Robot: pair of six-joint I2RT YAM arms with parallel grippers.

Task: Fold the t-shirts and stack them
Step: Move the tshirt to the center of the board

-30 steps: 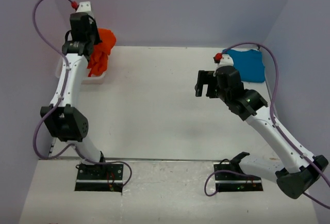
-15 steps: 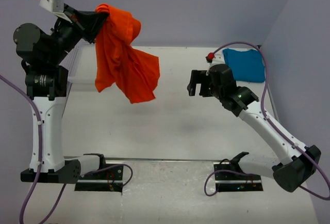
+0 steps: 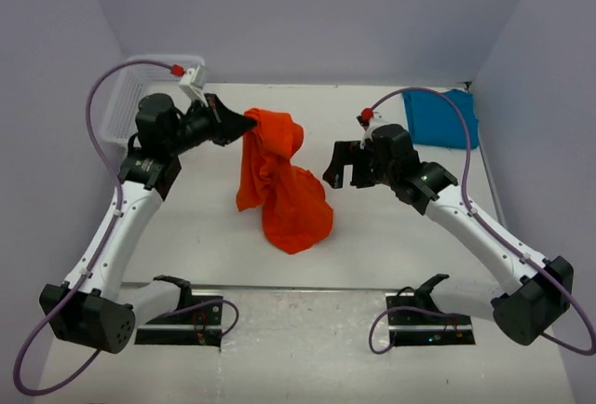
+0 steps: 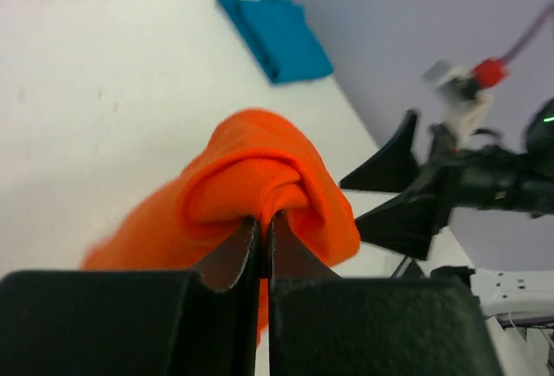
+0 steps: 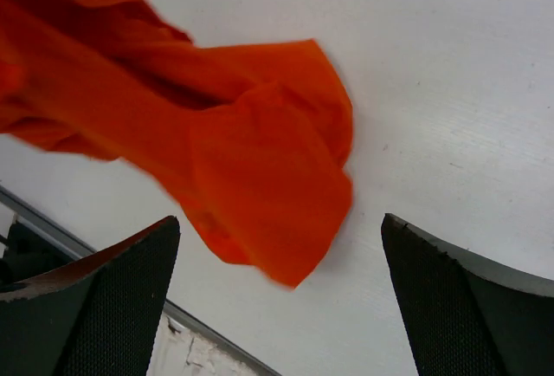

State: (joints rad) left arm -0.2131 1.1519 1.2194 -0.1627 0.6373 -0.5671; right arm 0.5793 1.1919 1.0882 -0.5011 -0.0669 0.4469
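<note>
Left tool [image 3: 250,123] is clamped on a bunched fold of the bright orange-red cloth t-shirt [image 3: 279,190]. The left wrist view shows both jaws pressed together with fabric pinched between them. The garment hangs from this pinch point. Its long axis runs from the grip at the far left down toward the near right, where the lower hem meets or sits just above the white counter [image 3: 205,236]; contact cannot be confirmed. The cloth is bunched, not spread.

Right tool [image 3: 337,167] has its jaws wide apart and holds nothing. It sits just to the right of the hanging garment, roughly level with its middle, facing left toward the cloth. In the right wrist view the loose lower corner lies ahead of the two fingers, apart from both.

The teal-blue cloth t-shirt [image 3: 445,117] lies flat at the far-right corner of the counter, well apart from both tools. A white plastic mesh basket [image 3: 121,97] stands at the far-left corner.

Judgement: the coming move turns on the free lower edge. The right tool is nearer to it. That edge lies to the left of and below the right tool, so a second grasp calls for a short leftward, downward reach.
</note>
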